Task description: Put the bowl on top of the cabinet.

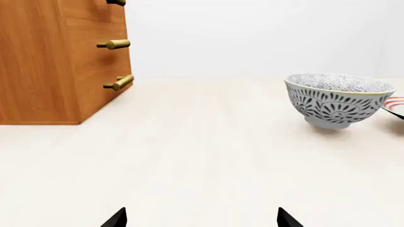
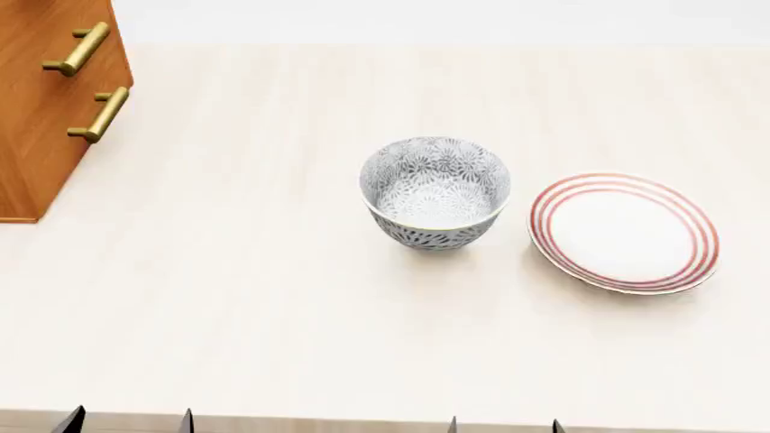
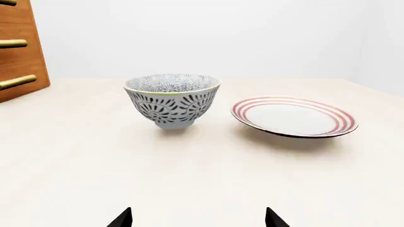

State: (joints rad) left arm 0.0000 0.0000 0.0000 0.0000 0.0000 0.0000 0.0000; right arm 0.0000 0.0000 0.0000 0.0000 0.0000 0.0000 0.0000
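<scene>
Bowl [image 2: 435,191] stood upright at table [image 2: 241,289] centre; cabinet [image 2: 49,108] at ten o'clock, well apart; plate [image 2: 625,232] just beside at three o'clock. My left claw [image 2: 128,422] and right claw [image 2: 506,426] were spread wide, holding nothing.

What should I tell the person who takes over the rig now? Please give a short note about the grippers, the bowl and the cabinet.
Left gripper: open, empty, low over the table near its front edge.
Right gripper: open, empty, also near the front edge, facing the bowl.
Bowl: upright on the table, mid-table, just left of the plate, not touching it.
Cabinet: at the far left; its top is out of view.
Done: nothing yet; the bowl is not grasped.
Left: grasp the bowl, probably with the right gripper as it faces it, lift it, carry it left and set it on top of the cabinet.
</scene>
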